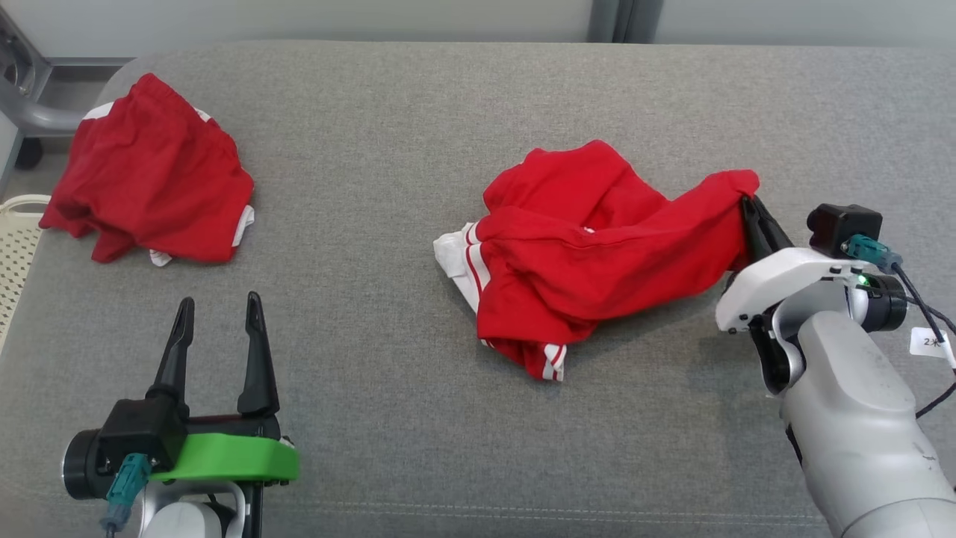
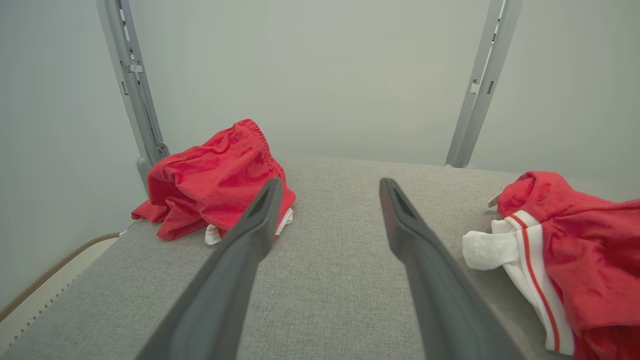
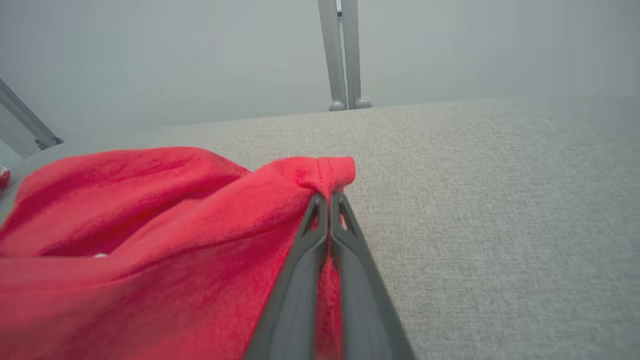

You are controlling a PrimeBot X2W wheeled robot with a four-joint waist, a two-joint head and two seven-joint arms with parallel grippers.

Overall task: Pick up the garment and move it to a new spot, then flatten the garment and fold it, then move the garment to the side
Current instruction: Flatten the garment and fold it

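The red cloth garment with white striped trim (image 1: 590, 246) lies crumpled right of centre on the grey woven padded surface (image 1: 418, 112), white edging bunched at its left and near sides. Its right-hand corner is drawn out toward the right gripper (image 1: 749, 203). In the right wrist view, that gripper's two dark fingers are pressed together on a hemmed fold of the red cloth, and the pinched corner looks slightly raised while the bulk rests on the padding.

This reads as the opening step: the garment is gripped for pick-up and relocation, with flattening and folding not yet begun. The next move probably calls for lifting high enough that the trailing bulk clears the surface, then carrying it to open padding. A one-corner hold may let the cloth swing or drag.

The left gripper (image 1: 219, 300) sits at the near left, fingers spread wide with nothing between them, well apart from the garment. A second crumpled red garment (image 1: 149, 172) lies at the far left, beside a cream perforated basket (image 1: 19, 224) at the left edge.
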